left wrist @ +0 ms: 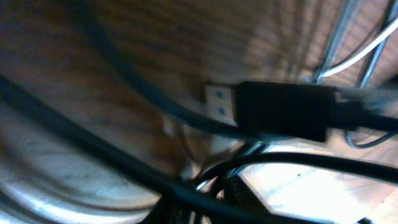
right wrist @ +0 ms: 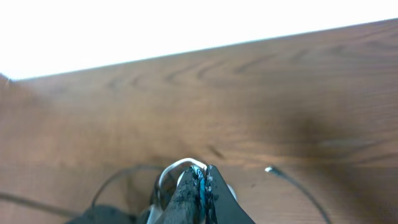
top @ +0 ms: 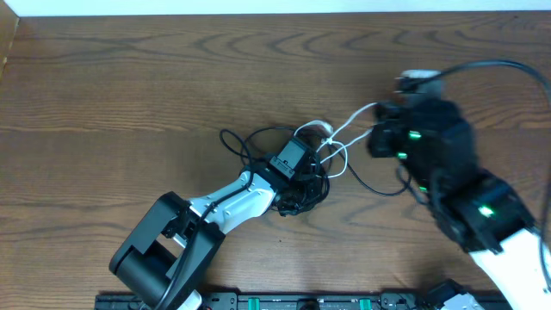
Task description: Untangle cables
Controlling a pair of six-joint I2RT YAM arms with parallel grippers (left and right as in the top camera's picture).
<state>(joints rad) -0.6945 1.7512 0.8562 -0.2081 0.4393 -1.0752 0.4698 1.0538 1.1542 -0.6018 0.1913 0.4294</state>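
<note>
Progress: early stage, by look of it.
- Cables (top: 314,183) lie bunched in one knot on table (top: 129,77), directly under left claw (top: 303,168).
- Black plug (left wrist: 283,111) sits just ahead of left claw.
- Left claw state: cannot tell, fingers hidden in knot.
- Right claw (right wrist: 200,177) is pressed together, pinching white cable (top: 353,119). Strand runs from knot to claw.
- No cable lies fully apart; all separation left to do.

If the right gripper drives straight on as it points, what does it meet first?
Looks free: beyond the right gripper only bare table to its far edge. A thin cable end lies off right, probably clear; depth unclear.
</note>
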